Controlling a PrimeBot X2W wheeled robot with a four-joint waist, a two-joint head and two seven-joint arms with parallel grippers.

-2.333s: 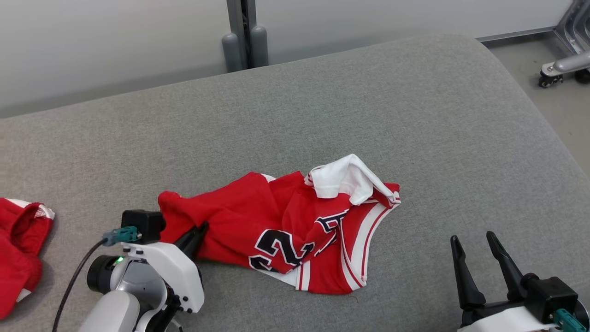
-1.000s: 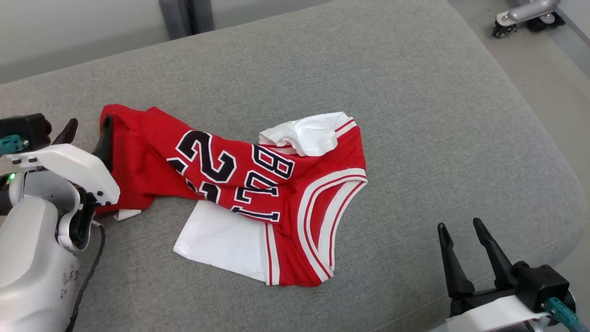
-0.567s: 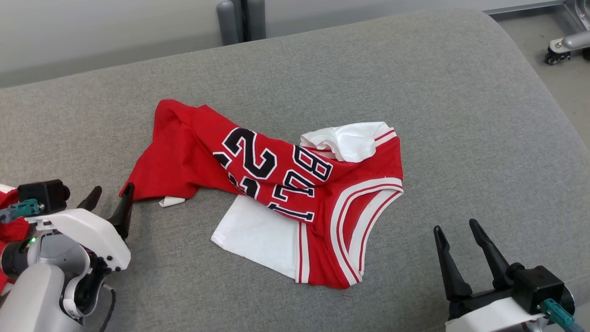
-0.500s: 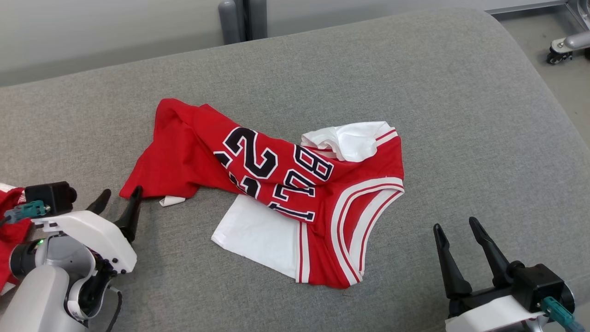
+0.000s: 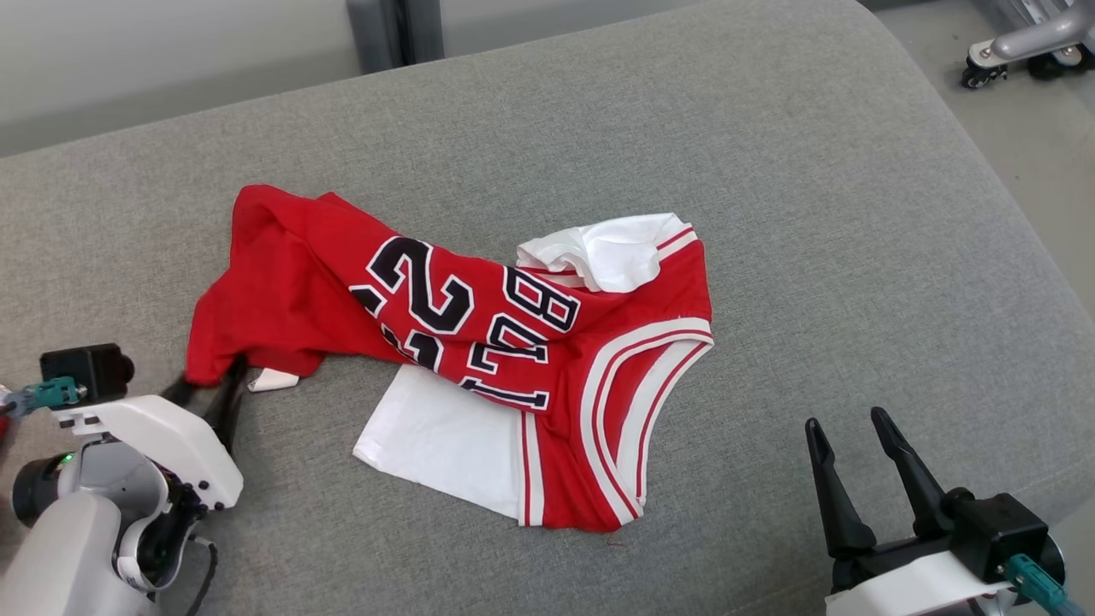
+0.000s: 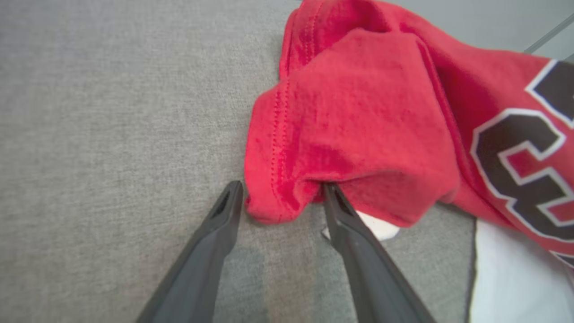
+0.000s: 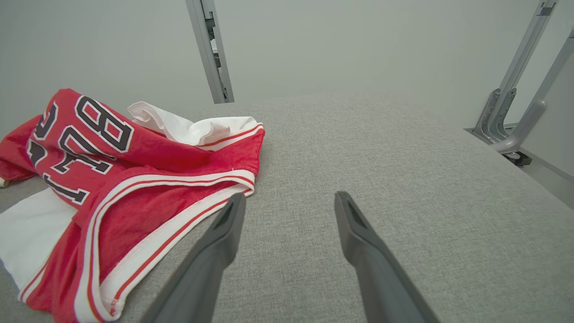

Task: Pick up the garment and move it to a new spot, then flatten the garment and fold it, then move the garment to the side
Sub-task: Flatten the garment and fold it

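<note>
The garment [image 5: 479,325], a red jersey with black numbers and white trim, lies crumpled on the grey cushion [image 5: 770,214], with a white panel showing at its near side. My left gripper [image 5: 205,389] is open at the jersey's near-left corner. In the left wrist view the red hem corner [image 6: 278,193] sits between the two fingers of the left gripper [image 6: 282,197], and one fingertip is tucked under the cloth. My right gripper [image 5: 845,421] stands open and empty at the lower right, apart from the jersey [image 7: 134,179]; the right gripper [image 7: 290,197] hovers over bare cushion.
The cushion's rounded right edge drops to the floor, where a wheeled metal frame [image 5: 1018,43] stands. A grey post [image 5: 393,34] rises behind the cushion's far edge. A small white tag [image 5: 274,381] lies by the jersey's corner.
My left gripper, which had let go of the jersey and drawn back, has moved forward so its fingers straddle the near-left corner. The head camera shifted. The right gripper stayed put.
</note>
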